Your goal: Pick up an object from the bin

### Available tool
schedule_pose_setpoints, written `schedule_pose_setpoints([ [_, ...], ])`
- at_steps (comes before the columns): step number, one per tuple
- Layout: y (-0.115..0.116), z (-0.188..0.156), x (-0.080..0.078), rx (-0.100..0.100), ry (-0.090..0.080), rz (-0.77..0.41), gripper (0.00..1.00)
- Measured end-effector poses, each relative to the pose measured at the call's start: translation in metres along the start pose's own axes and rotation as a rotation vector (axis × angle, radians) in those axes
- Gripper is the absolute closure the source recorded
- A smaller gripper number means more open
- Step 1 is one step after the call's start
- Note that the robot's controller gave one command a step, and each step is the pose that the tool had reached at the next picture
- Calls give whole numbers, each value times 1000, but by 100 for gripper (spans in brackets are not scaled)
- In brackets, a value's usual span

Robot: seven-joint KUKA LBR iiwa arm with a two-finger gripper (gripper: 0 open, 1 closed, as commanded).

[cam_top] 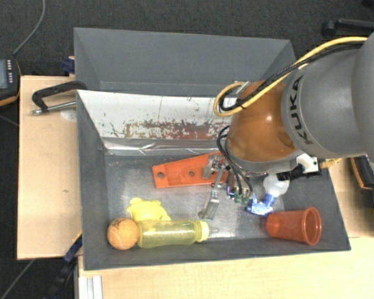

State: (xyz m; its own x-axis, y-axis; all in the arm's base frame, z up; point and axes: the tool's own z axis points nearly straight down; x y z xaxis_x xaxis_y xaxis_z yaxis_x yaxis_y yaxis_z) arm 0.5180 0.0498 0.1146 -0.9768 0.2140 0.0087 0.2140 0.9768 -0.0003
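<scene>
Contents of the grey metal bin (90,185), as seen from above it:

1. Flat orange plastic plate with round holes (181,171). This is the landmark. It lies flat near the middle of the bin floor, slanted, with its right end nearer the back wall than its left.

2. Gripper (210,199), on the grey arm (336,111) with an orange-brown wrist cover (262,129), entering from the right. It hangs low over the floor at the right end of the orange plate and just in front of it. The orange plate is the thing nearest to it. Whether it touches the plate cannot be told, nor whether the tool stands apart or together.

3. Crumpled yellow soft piece (146,209). It lies near the orange plate, in front of the plate's left end.

4. Translucent yellow-green plastic tube (171,233). It lies on its side further in front of the orange plate, touching the front edge of the yellow piece.

5. Orange-tan ball (123,233). It sits in front and to the left of the orange plate, against the tube's left end.

6. Orange-red plastic cup (294,225). It lies on its side with its mouth to the right, well apart from the orange plate, beyond the gripper and towards the front wall.

7. Small white-and-blue piece (265,201). It is right of the orange plate, under the wrist cover. It cannot be told whether it is part of the arm or a loose thing.
</scene>
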Motion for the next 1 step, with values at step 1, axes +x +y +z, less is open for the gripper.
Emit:
schedule_pose_setpoints([
  [1,0,-18,-7,-5,-16,39,0],
])
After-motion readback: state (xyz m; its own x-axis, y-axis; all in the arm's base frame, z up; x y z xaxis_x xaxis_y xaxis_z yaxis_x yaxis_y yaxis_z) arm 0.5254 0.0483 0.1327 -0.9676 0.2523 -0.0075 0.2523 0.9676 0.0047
